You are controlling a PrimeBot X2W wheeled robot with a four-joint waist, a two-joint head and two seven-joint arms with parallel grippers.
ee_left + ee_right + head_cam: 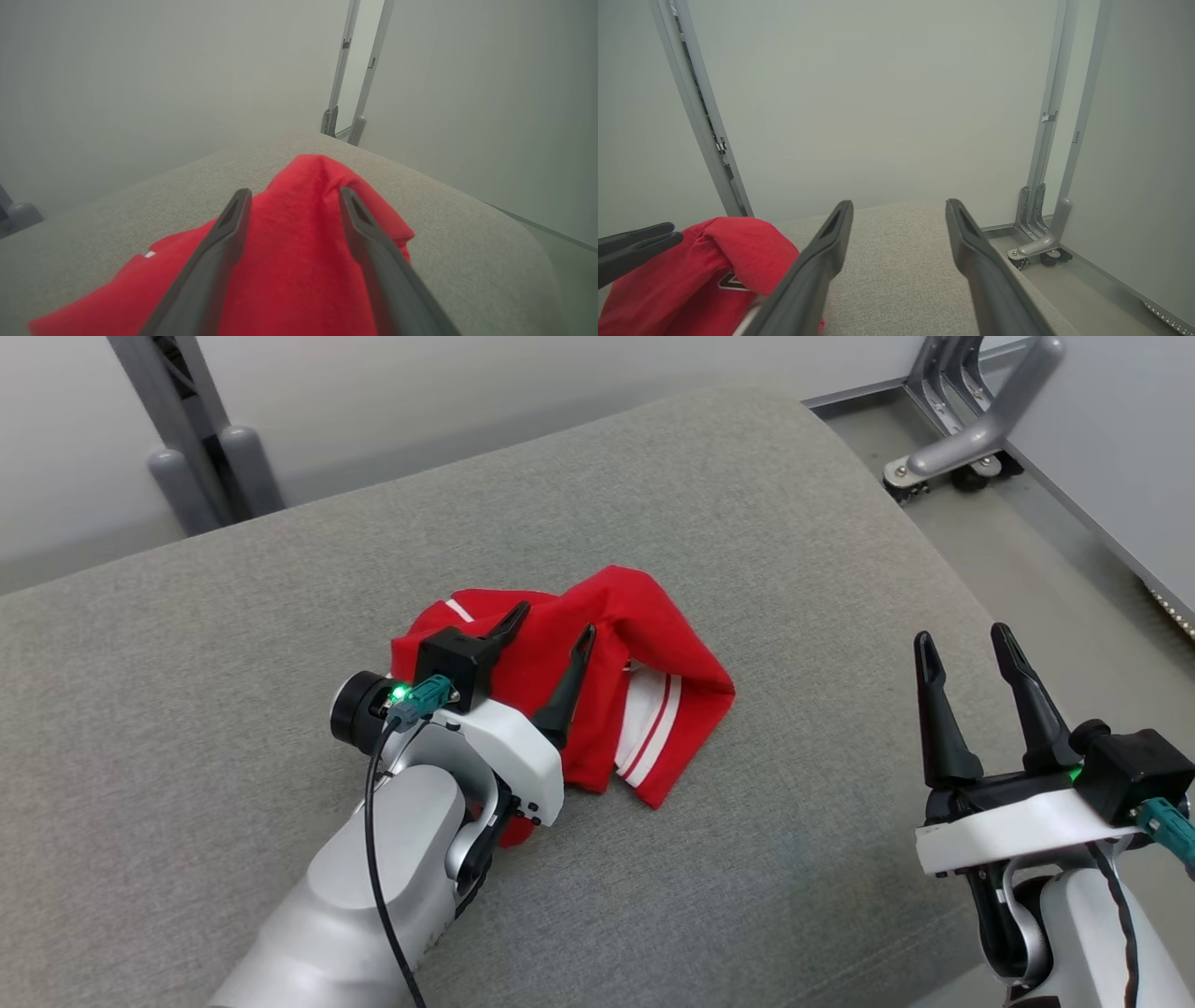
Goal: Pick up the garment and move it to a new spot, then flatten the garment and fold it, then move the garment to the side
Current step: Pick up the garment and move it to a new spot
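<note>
– Garment (644, 616), where is it in head view?
– Red, crumpled, in the middle of the grey cushion (747, 476). My left gripper (551, 630) is over it, jaws apart, pinching nothing. My right gripper (963, 642) is well to the side, also spread, empty.
– Left wrist view?
– I see red cloth under both fingers.
– Right wrist view?
– Fingers wide over the cushion; the garment is at lower left.

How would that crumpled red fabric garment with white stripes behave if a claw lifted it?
Probably floppy: the crumpled red fabric garment lies in soft folds on the grey upholstered cushion, so it would likely droop and unfold. It looks thin, so probably light. Pushed, it might bunch rather than slide.
</note>
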